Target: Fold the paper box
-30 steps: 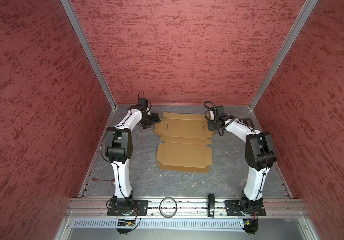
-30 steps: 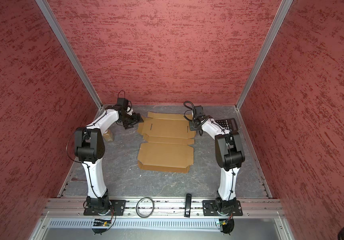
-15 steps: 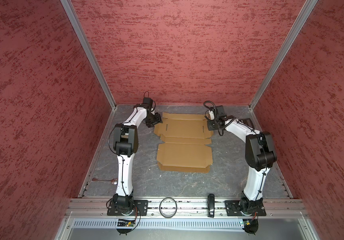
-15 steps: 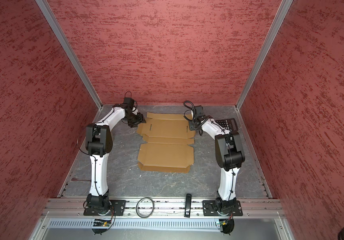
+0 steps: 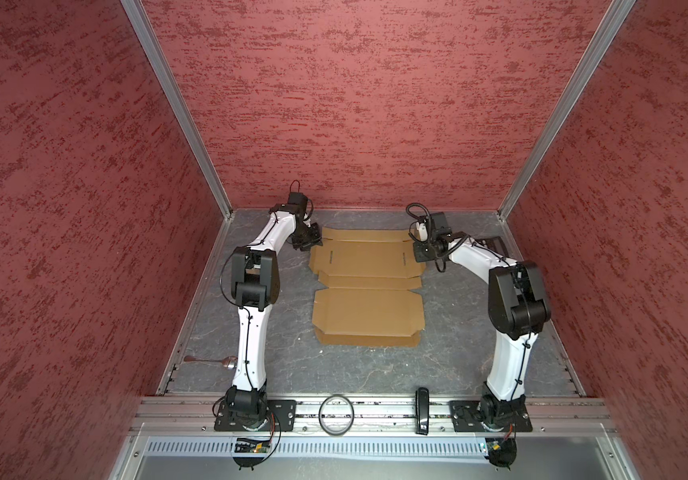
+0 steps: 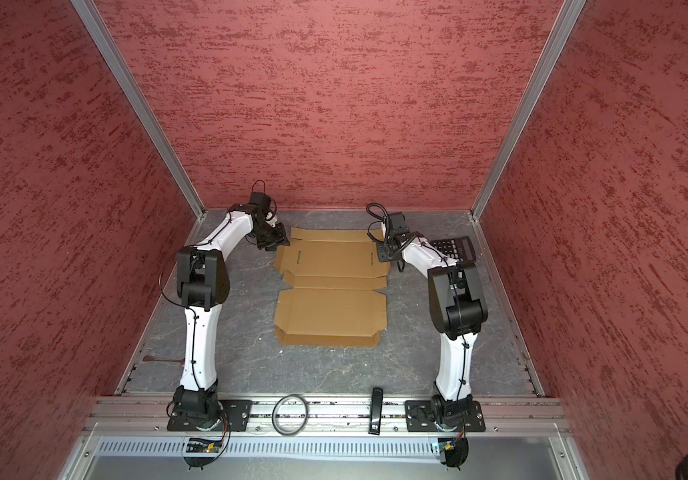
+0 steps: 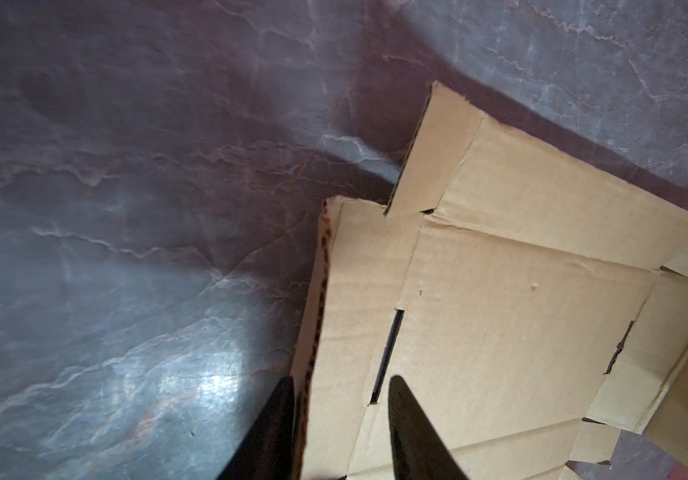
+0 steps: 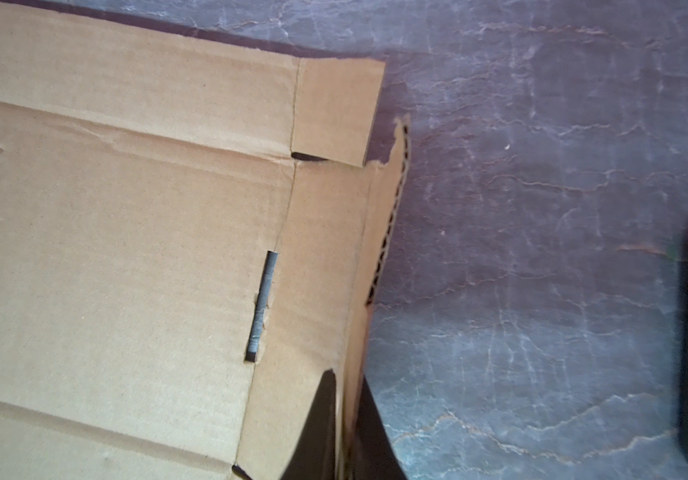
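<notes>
the paper box (image 5: 367, 307) lay almost flat in the middle of the grey counter (image 5: 284, 365), inner face up, with its creases showing but no wall standing. only the two side flaps of its far panel stood a little lifted. the right fingers (image 8: 317, 428) were pressed together on the right side flap (image 8: 325, 257), whose cut edge tilted up off the counter. the left fingers (image 7: 406, 428) stood apart, one on each side of the left side flap (image 7: 346, 316), straddling its raised edge without pinching it. by my reading the fold had barely started. both side flaps had to come upright, then the long walls, then the tabs into the slots (image 7: 388, 357), and last the near panel over as a lid.

no print, label or logo showed on the cardboard in any view. beyond the box's right side lay a black calculator (image 6: 454, 248), its keys too small to read. nearer than the box, on the metal rail (image 5: 562, 409), sat a ring (image 5: 336, 415) and a slim black bar (image 6: 376, 411) with a pale mark too small to read. off the box's near left corner lay a spoon (image 5: 213, 360).
</notes>
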`<state>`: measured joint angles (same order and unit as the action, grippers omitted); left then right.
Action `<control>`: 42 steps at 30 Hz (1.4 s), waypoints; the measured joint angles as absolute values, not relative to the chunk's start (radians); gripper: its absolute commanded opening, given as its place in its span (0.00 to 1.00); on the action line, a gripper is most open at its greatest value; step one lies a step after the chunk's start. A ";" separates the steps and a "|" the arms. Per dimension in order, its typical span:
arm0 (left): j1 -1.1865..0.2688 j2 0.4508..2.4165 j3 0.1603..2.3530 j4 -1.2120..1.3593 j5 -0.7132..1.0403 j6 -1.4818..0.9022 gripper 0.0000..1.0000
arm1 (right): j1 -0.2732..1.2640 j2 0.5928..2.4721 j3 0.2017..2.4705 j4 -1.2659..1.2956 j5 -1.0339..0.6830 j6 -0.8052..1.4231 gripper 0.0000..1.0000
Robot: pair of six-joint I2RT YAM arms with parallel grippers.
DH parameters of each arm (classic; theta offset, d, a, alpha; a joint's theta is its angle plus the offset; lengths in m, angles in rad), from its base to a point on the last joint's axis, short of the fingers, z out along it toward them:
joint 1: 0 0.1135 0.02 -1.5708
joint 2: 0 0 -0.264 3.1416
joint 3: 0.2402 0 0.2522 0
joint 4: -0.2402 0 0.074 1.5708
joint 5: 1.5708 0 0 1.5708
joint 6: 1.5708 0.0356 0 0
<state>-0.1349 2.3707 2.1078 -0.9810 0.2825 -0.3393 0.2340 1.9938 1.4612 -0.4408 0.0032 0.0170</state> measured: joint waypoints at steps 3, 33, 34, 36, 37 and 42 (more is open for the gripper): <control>-0.135 2.371 2.108 -0.996 0.275 -0.339 0.39 | 0.234 1.995 1.461 -0.439 0.002 0.017 0.10; -0.136 2.323 1.941 -0.936 0.200 -0.337 0.00 | 0.234 1.940 1.440 -0.430 0.030 0.055 0.98; -0.136 2.296 1.901 -0.909 0.198 -0.345 0.00 | 0.234 1.909 1.429 -0.428 0.036 0.071 0.99; -0.136 2.249 1.842 -0.867 0.197 -0.361 0.00 | 0.234 1.839 1.403 -0.410 0.060 0.102 0.99; -0.136 2.224 1.811 -0.842 0.197 -0.367 0.00 | 0.233 1.802 1.390 -0.399 0.072 0.120 0.99; -0.136 2.128 1.694 -0.717 0.195 -0.396 0.00 | 0.231 1.664 1.373 -0.378 0.086 0.212 0.99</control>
